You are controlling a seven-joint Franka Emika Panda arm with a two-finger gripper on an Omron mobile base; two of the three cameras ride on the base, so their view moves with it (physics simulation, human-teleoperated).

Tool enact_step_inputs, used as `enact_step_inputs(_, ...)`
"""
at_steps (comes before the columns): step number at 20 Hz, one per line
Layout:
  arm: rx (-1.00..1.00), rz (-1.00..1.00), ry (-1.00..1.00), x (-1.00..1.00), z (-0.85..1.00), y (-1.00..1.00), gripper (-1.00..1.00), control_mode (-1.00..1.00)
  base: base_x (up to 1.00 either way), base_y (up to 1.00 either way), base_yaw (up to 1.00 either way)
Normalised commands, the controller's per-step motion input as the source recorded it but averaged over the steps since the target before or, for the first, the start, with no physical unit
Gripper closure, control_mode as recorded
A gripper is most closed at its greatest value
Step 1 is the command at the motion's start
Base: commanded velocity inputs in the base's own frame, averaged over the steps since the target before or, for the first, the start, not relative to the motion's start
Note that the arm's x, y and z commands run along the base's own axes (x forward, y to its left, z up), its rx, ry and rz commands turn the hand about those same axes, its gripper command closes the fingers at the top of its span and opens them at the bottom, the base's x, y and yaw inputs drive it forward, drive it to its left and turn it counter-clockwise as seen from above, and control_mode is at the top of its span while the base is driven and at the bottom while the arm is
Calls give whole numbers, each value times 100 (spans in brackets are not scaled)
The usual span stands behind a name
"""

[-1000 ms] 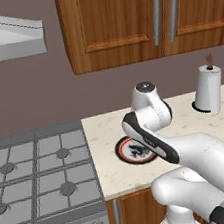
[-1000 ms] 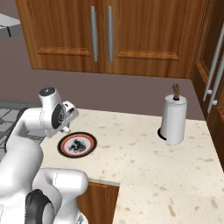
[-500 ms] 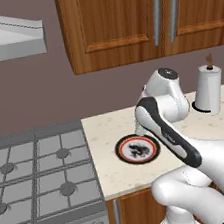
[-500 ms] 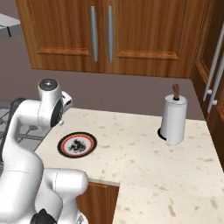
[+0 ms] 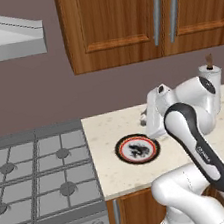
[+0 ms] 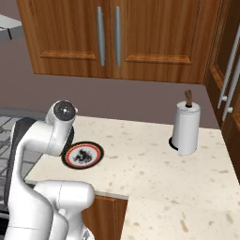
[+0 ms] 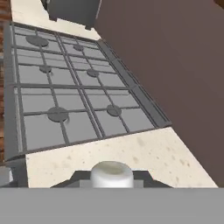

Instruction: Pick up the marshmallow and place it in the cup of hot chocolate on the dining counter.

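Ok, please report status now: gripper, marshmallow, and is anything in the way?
Gripper shut on marshmallow, lifted above the short counter beside the stove. Nothing in the way.

— Can you read any writing from where you sit?

— Only a hint of it. The dark band on the robot arm (image 5: 206, 152) carries small pale lettering in the left base view, but it is too small for you to make out.

— What about the plate (image 5: 137, 149) near the front edge of the countertop (image 6: 154, 164)?

— You see a dark blotchy pattern inside its red rim, no letters. The paper towel roll (image 6: 186, 127) and the cabinet doors (image 6: 108, 35) bear nothing readable.
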Motion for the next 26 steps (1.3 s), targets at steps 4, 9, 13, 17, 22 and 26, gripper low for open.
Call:
enact_step_inputs(4, 45, 18, -12, -21, 15, 0, 100, -100, 0, 0, 0)
enact_step_inputs(9, 45, 22, 0, -7, 4, 0, 100, -100, 0, 0, 0)
enact_step_inputs(13, 28, 22, 0, 0, 0, 0, 100, -100, 0, 0, 0)
enact_step_inputs(17, 17, 20, -8, -3, 1, 0, 100, -100, 0, 0, 0)
enact_step_inputs(22, 1, 4, -11, -9, 3, 0, 100, -100, 0, 0, 0)
enact_step_inputs(26, 0, 0, 0, 0, 0, 4, 100, -100, 0, 0, 0)
